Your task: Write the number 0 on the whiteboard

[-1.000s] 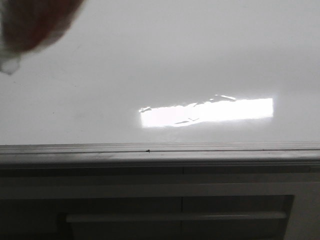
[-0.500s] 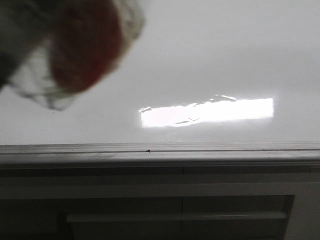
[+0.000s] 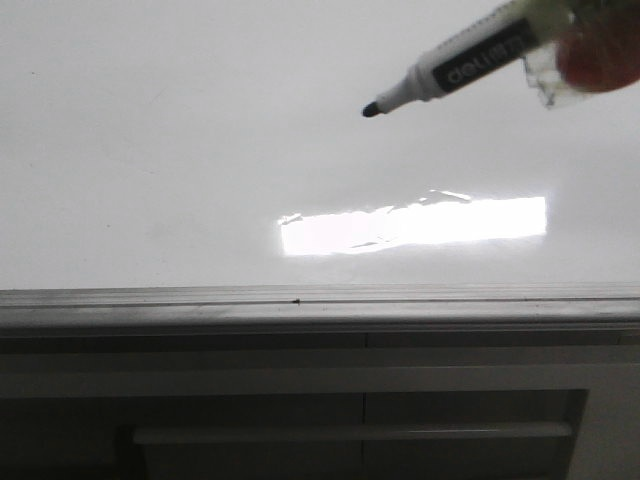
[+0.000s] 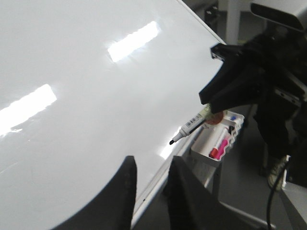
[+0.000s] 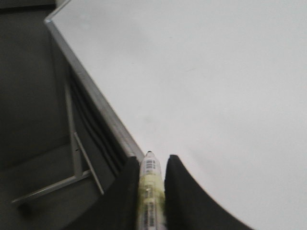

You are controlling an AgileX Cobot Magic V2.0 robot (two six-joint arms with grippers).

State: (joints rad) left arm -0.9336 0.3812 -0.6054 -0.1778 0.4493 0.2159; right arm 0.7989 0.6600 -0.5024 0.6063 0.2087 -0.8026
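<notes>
The whiteboard is glossy white with a grey edge strip. No number 0 shows on it; the board is blank in all views. My right gripper is shut on a black-tipped marker, which shows in the front view at the upper right, tip pointing left and held just off the board. In the left wrist view the right gripper holds the marker near the board's edge. My left gripper is open and empty over the same edge.
A bright rectangular glare patch lies on the board. A dark grey panelled surface lies past the edge strip. A white tray with red and pink markers hangs beside the board's edge.
A blurred red and clear shape has swept from the top left to the top right of the front view. The marker has come into view with it.
</notes>
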